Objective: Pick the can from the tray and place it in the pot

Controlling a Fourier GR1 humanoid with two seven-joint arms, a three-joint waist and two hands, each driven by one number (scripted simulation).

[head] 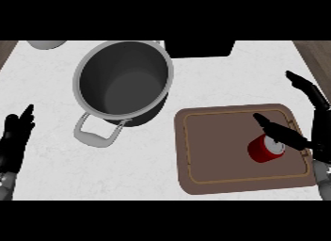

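A red can (265, 149) with a silver top stands upright on the right part of the brown tray (217, 155). My right hand (326, 132) is at the tray's right edge, fingers straight and spread; its thumb (279, 132) stretches over the can's top, while the fingers point up beyond the tray's corner. The hand is open and not closed round the can. A large grey pot (123, 82) with a handle (95, 132) stands to the upper left of the tray, nothing inside it. My left hand (12, 141) rests open at the left edge, fingers up.
A pale round object (47, 44) is cut off at the upper left. A dark block (200, 48) sits at the counter's far edge, right of the pot. Wooden floor shows past the white counter's left and right sides.
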